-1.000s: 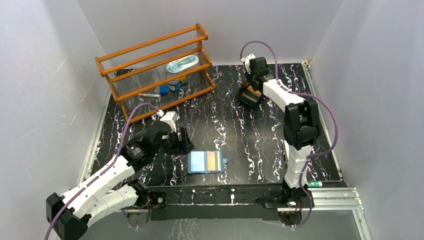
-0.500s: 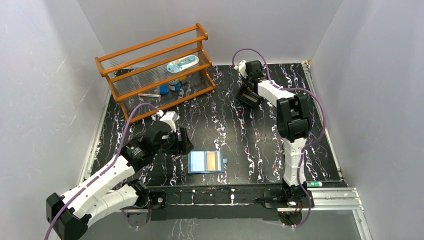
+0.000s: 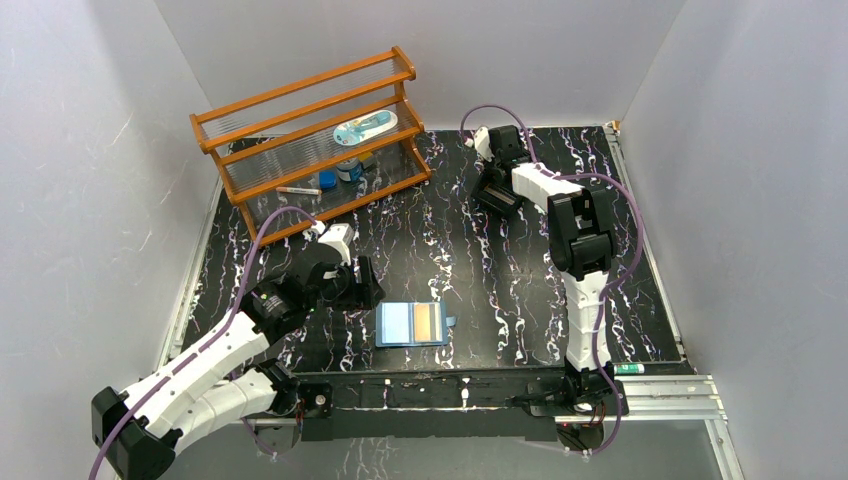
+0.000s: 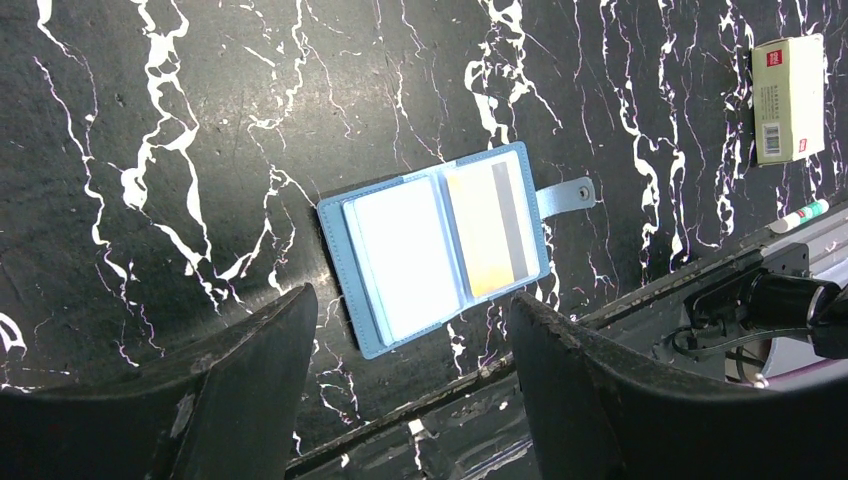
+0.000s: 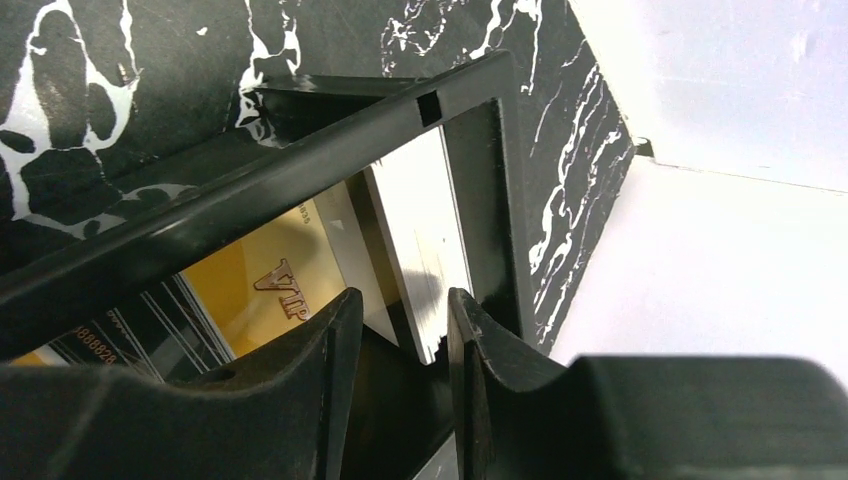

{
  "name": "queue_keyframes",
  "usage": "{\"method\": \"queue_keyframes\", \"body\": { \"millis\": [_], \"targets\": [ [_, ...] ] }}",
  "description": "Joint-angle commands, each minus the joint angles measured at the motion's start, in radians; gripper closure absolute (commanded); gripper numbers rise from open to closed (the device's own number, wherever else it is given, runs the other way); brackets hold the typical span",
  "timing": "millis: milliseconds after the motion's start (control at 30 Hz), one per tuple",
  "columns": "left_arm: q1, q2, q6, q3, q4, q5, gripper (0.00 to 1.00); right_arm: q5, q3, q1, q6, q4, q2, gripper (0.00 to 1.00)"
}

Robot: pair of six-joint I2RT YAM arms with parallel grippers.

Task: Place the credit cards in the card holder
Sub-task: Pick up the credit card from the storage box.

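blue card holder (image 4: 347, 265), orange, perhaps cream cards (image 5: 262, 272)

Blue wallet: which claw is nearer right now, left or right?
Left. The left claw hangs open just off the far-left corner of the wallet. The right claw is well away at the back, reaching into the black tray.

Wooden rack (image 3: 310, 140) back left — black tray (image 5: 300, 168) to its right

Plain pale grey walls (image 3: 90, 150) enclose a black, white-veined bench (image 3: 450, 250) on three sides; an orange wooden rack (image 3: 300, 97) stands at its far left corner.
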Motion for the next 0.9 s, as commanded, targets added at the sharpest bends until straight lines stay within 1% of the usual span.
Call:
{"method": "queue_keyframes", "body": {
  "millis": [0,100,233,333,500,667,867],
  "targets": [
    [0.005,-0.025,0.006,0.005,-0.019,-0.024,0.31,0.048,0.056,-0.004,-0.04,0.075,0.016,0.57],
    [0.004,-0.02,0.007,0.004,-0.017,-0.025,0.31,0.065,0.067,-0.004,-0.038,0.075,0.016,0.61],
    [0.004,-0.016,0.006,0.006,-0.016,-0.027,0.31,0.058,0.069,-0.006,-0.034,0.076,0.009,0.68],
    [0.005,-0.017,0.007,0.006,-0.016,-0.029,0.3,0.048,0.074,-0.007,-0.026,0.071,0.007,0.7],
    [0.004,-0.021,0.006,0.004,-0.016,-0.033,0.3,0.031,0.069,-0.011,-0.012,0.066,0.006,0.7],
    [0.005,-0.018,0.006,0.004,-0.014,-0.034,0.3,0.012,0.046,-0.011,0.0,0.06,0.011,0.63],
    [0.005,-0.02,0.007,0.003,-0.014,-0.037,0.3,0.024,0.051,-0.011,-0.004,0.066,0.031,0.62]
  ]
}}
